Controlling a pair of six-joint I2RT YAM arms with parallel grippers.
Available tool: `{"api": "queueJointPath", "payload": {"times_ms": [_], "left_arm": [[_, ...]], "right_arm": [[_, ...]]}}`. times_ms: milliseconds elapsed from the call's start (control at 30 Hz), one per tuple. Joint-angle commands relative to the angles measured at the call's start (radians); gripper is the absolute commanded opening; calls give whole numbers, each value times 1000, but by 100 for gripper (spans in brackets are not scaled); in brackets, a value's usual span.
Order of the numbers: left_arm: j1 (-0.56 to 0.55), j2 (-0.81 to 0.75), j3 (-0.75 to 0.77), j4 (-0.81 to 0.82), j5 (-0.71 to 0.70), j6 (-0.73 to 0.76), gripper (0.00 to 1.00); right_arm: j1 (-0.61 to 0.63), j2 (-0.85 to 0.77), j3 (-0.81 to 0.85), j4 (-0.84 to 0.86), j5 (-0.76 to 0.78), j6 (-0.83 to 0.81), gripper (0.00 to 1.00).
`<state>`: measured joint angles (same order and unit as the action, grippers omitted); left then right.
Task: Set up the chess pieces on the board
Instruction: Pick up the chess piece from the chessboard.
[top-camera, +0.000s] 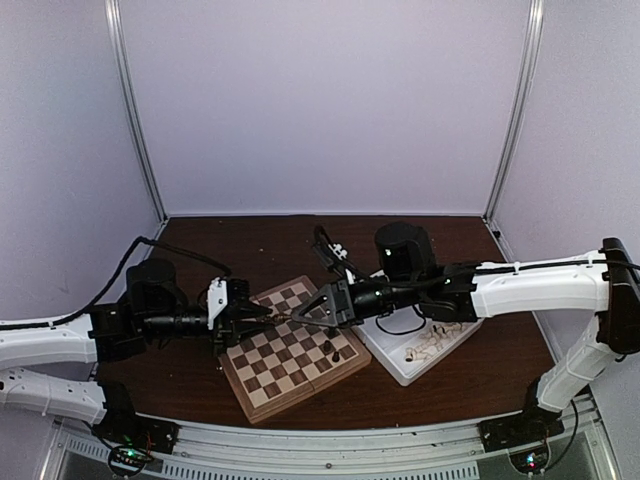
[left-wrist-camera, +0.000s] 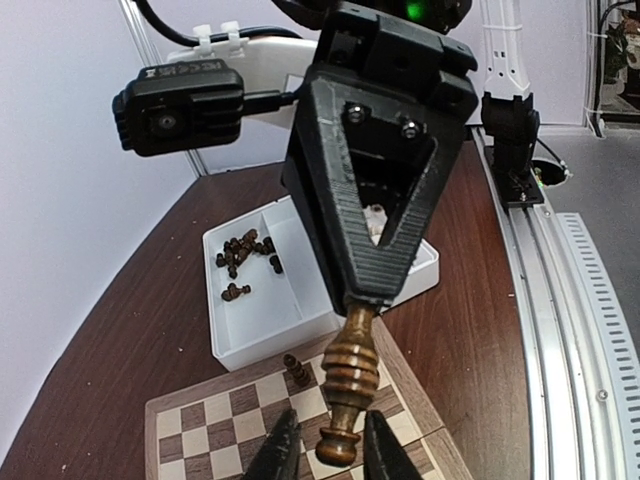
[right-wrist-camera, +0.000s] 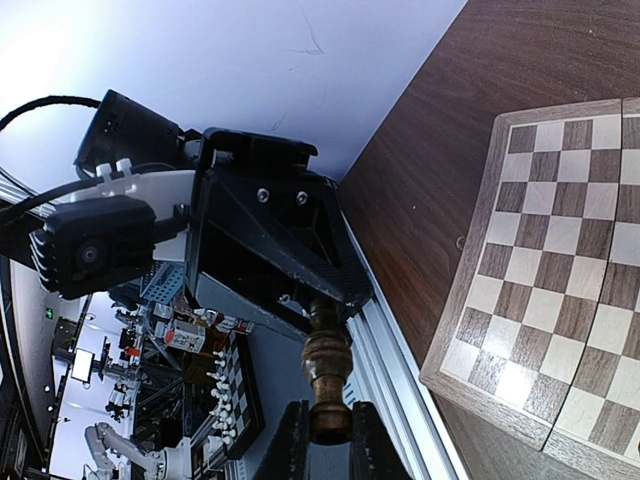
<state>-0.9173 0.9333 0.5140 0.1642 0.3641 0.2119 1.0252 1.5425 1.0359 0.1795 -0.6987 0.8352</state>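
One dark brown chess piece (left-wrist-camera: 350, 370) hangs in the air between both grippers, above the board's (top-camera: 262, 405) left part. My left gripper (left-wrist-camera: 333, 450) is closing on the knob at one end of it. My right gripper (right-wrist-camera: 328, 435) is shut on the other end. In the top view the two grippers meet tip to tip, the left gripper (top-camera: 262, 316) facing the right gripper (top-camera: 312, 314). Two dark pieces (top-camera: 333, 350) stand on the board near its right edge. Another small dark piece (left-wrist-camera: 297, 371) shows on the board (left-wrist-camera: 215, 430) in the left wrist view.
A white two-compartment tray (top-camera: 400, 372) lies right of the board, under the right arm. One compartment holds several dark pieces (left-wrist-camera: 245, 252), the other pale pieces (top-camera: 430, 345). Both forearms reach low over the table from the two sides. The table's metal rail (left-wrist-camera: 560, 300) runs along the near edge.
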Motion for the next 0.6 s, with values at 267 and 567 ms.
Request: {"api": "queueJointPath", "payload": {"times_ms": [267,567], "left_arm": [[6,-6,8,27,2,-6,0],[17,-7,40,-123,-123,-112,0]], "right_arm": [[-5,-30,-6,-77,36,-68,0],[-56,-129,71,-649,175,-284,1]]}}
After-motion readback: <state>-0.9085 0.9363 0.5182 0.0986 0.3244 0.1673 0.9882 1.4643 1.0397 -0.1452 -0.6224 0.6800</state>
